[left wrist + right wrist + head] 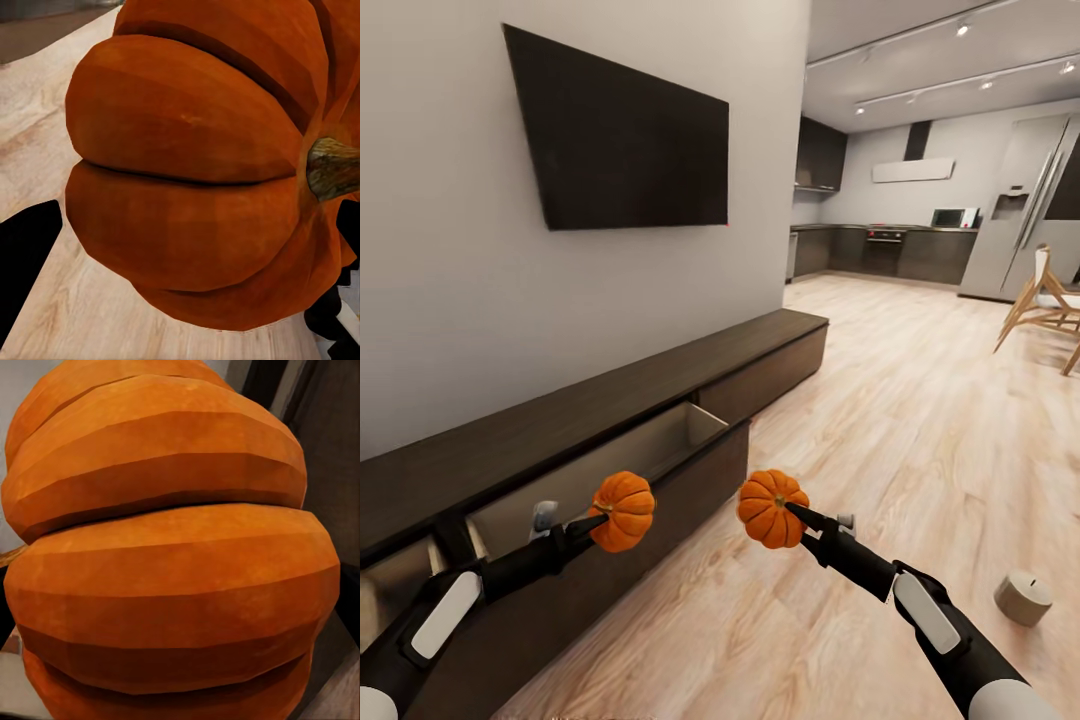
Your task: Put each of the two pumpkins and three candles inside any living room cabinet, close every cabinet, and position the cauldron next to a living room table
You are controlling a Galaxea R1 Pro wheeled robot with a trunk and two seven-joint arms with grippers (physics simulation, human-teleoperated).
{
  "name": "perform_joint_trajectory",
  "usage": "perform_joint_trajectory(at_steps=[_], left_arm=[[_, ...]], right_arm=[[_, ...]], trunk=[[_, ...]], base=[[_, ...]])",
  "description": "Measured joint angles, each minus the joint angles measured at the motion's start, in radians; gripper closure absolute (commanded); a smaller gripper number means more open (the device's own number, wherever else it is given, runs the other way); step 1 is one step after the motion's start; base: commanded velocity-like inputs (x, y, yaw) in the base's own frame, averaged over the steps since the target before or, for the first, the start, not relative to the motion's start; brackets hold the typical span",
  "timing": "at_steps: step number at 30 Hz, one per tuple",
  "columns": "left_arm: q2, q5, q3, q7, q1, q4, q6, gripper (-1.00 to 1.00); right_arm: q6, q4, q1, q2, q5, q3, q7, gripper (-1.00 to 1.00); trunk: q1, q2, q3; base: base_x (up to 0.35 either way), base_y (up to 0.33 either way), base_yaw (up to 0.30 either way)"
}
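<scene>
A: What does each arm hold?
B: The left gripper (pixel 600 521) holds one pumpkin (pixel 625 510) in front of the cabinet (pixel 660 385) with its open drawer (pixel 622 456). The right gripper (pixel 792 512) holds the other pumpkin (pixel 771 508). One candle (pixel 1023 598) stands on the floor (pixel 880 400).

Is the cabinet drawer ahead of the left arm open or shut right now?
Open. The drawer on the cabinet is pulled out, showing its pale interior; nothing shows inside.

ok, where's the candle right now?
Head view: the candle stands on the wood floor at lower right, just right of the right arm, well apart from the cabinet.
</scene>
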Motion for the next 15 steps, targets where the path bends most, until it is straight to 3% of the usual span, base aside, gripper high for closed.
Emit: perform_joint_trajectory(at_steps=[5,12,15], left_arm=[[0.000,-0.002,0.000,0.000,0.000,0.000,-0.001,1.00],[0.000,-0.005,0.000,0.000,0.000,0.000,-0.002,1.00],[0.000,-0.003,0.000,0.000,0.000,0.000,-0.001,1.00]], right_arm=[[0.000,0.000,0.000,-0.001,0.000,0.000,0.001,1.00],[-0.002,0.000,0.000,-0.002,0.001,0.000,0.007,1.00],[-0.001,0.000,0.000,-0.003,-0.001,0.000,0.007,1.00]], trunk=[[0.000,0.000,0.000],[0.000,0.000,0.000],[0.000,0.000,0.000]], base=[[0.000,0.028,0.263],[0.000,0.168,0.271],[0.031,0.037,0.122]])
